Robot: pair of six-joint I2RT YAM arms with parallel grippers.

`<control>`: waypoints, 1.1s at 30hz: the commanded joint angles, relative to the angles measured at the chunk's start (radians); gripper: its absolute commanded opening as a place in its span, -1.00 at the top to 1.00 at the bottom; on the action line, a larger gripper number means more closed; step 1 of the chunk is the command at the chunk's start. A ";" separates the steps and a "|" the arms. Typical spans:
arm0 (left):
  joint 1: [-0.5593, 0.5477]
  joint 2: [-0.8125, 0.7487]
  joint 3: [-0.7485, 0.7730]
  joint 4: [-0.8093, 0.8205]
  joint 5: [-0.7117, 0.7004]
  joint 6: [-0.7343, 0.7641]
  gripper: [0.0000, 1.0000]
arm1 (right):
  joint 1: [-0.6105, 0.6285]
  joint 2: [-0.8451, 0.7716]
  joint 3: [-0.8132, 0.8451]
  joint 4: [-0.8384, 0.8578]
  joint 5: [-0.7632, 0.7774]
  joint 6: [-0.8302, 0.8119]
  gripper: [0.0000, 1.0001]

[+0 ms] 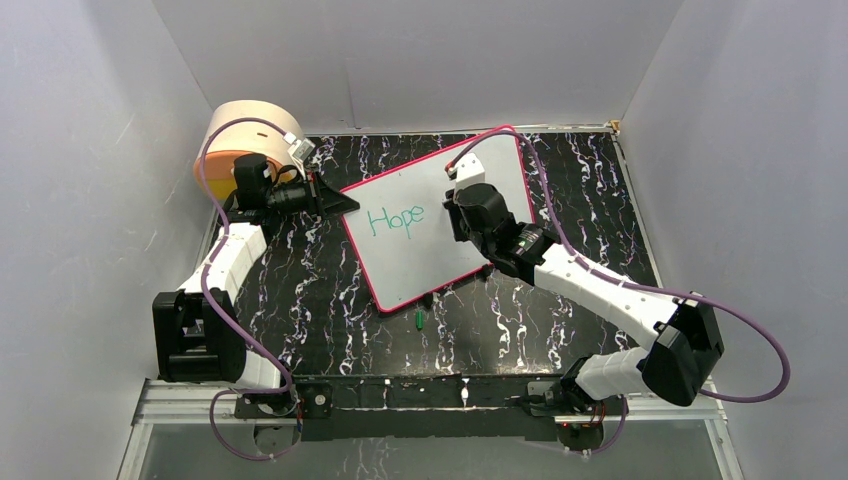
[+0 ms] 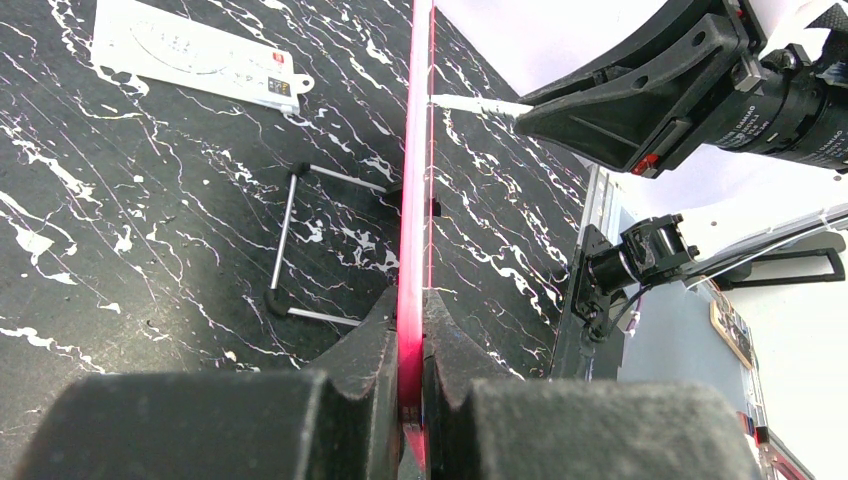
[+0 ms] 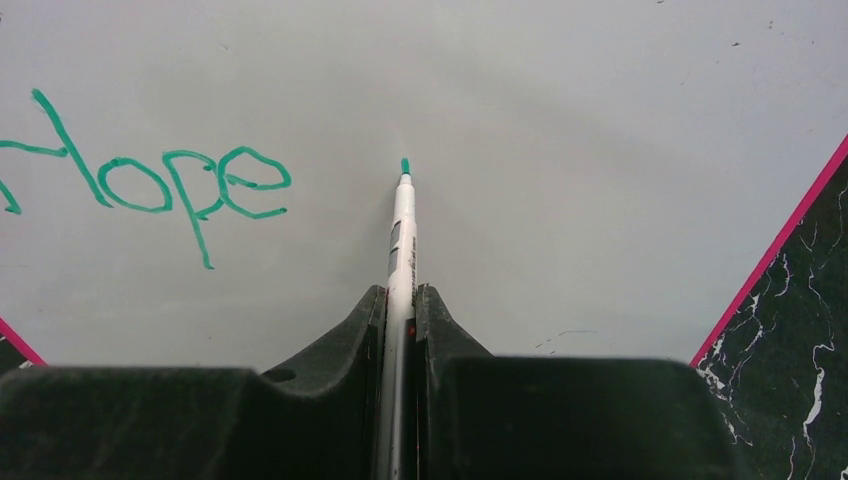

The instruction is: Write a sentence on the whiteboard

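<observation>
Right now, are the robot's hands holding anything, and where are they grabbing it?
Yes, both. The left gripper pinches the whiteboard by its pink rim. The right gripper clamps the pen around its barrel, leaving the green tip free.

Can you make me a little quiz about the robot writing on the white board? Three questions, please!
1. True or false: the teal word written on the whiteboard so far reads "Hope".
2. What is the right gripper holding? A) a pen with a green tip, B) a sponge, C) a spoon.
3. Fill in the blank: the left gripper is clamped on the board's pink ____.

Key: 1 true. 2 A. 3 rim.
</observation>
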 commanded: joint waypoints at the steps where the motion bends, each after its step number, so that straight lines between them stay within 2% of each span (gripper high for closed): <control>1: -0.039 0.031 -0.016 -0.082 -0.083 0.109 1.00 | -0.006 0.008 0.010 -0.040 -0.018 0.018 1.00; 25: -0.041 0.034 -0.016 -0.083 -0.087 0.108 1.00 | -0.005 -0.019 -0.006 -0.076 -0.048 0.031 1.00; 33: -0.044 0.033 -0.016 -0.088 -0.086 0.113 1.00 | -0.006 -0.027 -0.020 -0.011 -0.011 0.028 1.00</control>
